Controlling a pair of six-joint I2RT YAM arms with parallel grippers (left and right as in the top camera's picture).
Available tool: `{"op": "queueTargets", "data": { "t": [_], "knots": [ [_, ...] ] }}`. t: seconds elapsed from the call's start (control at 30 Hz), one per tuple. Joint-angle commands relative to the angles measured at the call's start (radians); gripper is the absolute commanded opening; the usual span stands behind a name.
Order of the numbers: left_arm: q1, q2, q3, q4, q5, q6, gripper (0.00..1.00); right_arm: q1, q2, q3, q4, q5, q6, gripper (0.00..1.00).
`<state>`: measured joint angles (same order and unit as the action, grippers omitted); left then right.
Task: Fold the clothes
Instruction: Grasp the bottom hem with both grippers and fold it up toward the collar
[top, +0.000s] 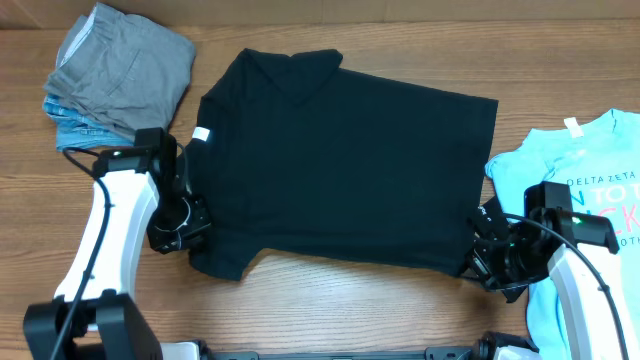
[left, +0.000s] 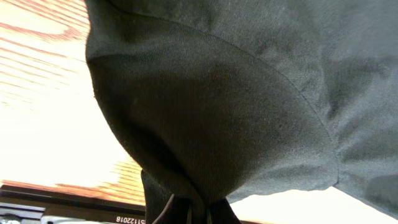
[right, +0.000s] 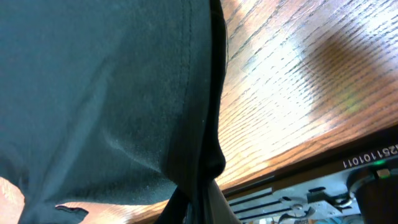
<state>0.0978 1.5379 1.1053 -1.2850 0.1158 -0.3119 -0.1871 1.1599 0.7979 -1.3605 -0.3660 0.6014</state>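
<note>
Black T-shirt (left: 236, 106) bunched in the left pincer (left: 189, 214), above bright wooden table (left: 43, 74)

Plain black T-shirt (top: 350, 170) spread flat and sideways on the table (top: 330, 310), with its neck and white tag (top: 202, 134) to the left. My left tool (top: 195, 228) pinches the near sleeve and my right tool (top: 482, 255) pinches the near hem corner. Folded grey piece (top: 125, 65) atop blue piece (top: 75, 125) at far left. Light-blue printed tee (top: 590, 160) at right.

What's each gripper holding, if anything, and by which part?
Both are shut on the black T-shirt. The left gripper pinches the near sleeve at the collar end. The right gripper pinches the near hem corner.
</note>
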Motion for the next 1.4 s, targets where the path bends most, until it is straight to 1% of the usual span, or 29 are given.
{"op": "queueTargets", "data": {
  "t": [0.0, 0.1, 0.27, 0.33, 0.4, 0.53, 0.7, 0.83, 0.9, 1.1, 1.37],
  "knots": [
    [0.001, -0.037, 0.024, -0.013, -0.014, 0.021, 0.04, 0.003, -0.008, 0.027, 0.000, 0.005, -0.007, 0.04],
    [0.001, -0.037, 0.024, 0.010, -0.006, 0.021, 0.04, 0.003, -0.008, 0.027, 0.043, 0.004, -0.007, 0.04],
    [0.001, -0.037, 0.035, 0.120, 0.068, 0.021, 0.04, 0.003, -0.001, 0.027, 0.150, -0.010, 0.014, 0.04],
    [0.000, -0.037, 0.045, 0.150, 0.069, 0.022, 0.04, 0.003, 0.008, 0.027, 0.186, -0.011, 0.029, 0.04],
    [0.000, -0.037, 0.055, 0.192, 0.078, 0.039, 0.04, 0.003, 0.024, 0.027, 0.231, -0.011, 0.033, 0.04],
    [-0.002, -0.034, 0.056, 0.299, 0.151, 0.110, 0.04, 0.003, 0.068, 0.027, 0.319, -0.011, 0.063, 0.04],
    [-0.028, -0.034, 0.056, 0.377, 0.154, 0.159, 0.04, 0.003, 0.132, 0.027, 0.430, -0.012, 0.085, 0.04],
    [-0.072, -0.034, 0.056, 0.441, 0.143, 0.206, 0.06, 0.003, 0.178, 0.027, 0.504, -0.013, 0.094, 0.04],
    [-0.094, -0.032, 0.055, 0.468, 0.131, 0.213, 0.08, 0.003, 0.196, 0.027, 0.536, -0.011, 0.111, 0.04],
    [-0.156, 0.005, 0.055, 0.528, 0.010, 0.220, 0.11, 0.003, 0.257, 0.027, 0.643, -0.010, 0.137, 0.04],
    [-0.164, 0.087, 0.055, 0.607, -0.042, 0.222, 0.11, 0.003, 0.317, 0.027, 0.742, 0.006, 0.181, 0.04]
  ]
}}
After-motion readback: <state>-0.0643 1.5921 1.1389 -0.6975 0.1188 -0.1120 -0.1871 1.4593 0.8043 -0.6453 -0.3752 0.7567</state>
